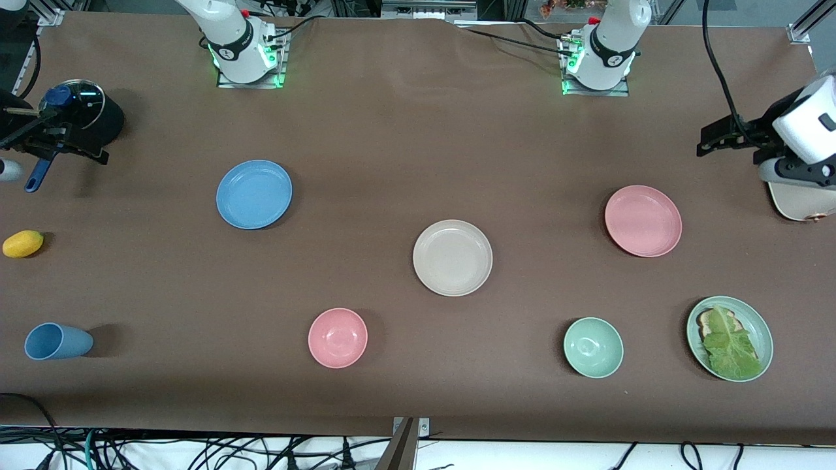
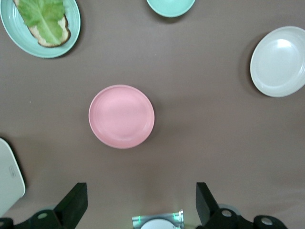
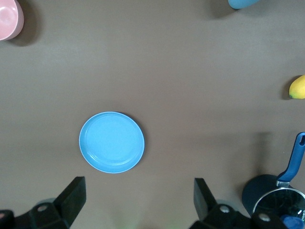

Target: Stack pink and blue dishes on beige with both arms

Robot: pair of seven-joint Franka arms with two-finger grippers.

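The beige plate (image 1: pixel 452 257) lies mid-table. The blue plate (image 1: pixel 254 194) lies toward the right arm's end, and the pink plate (image 1: pixel 643 220) toward the left arm's end. Both are apart from the beige plate and bare. My left gripper (image 2: pixel 141 191) hangs high and open, with the pink plate (image 2: pixel 121 116) below it and nothing between its fingers. In the front view the left gripper (image 1: pixel 725 138) shows by the toaster. My right gripper (image 3: pixel 138 187) is also high and open, over the blue plate (image 3: pixel 111 141). In the front view the right gripper (image 1: pixel 59 145) shows by the pot.
Near the front camera sit a pink bowl (image 1: pixel 337 337), a green bowl (image 1: pixel 593 347) and a green plate with toast and lettuce (image 1: pixel 751 320). A blue cup (image 1: pixel 57 341) on its side, a lemon (image 1: pixel 23 243) and a lidded black pot (image 1: pixel 98 117) are at the right arm's end. A cream toaster (image 1: pixel 800 201) is at the left arm's end.
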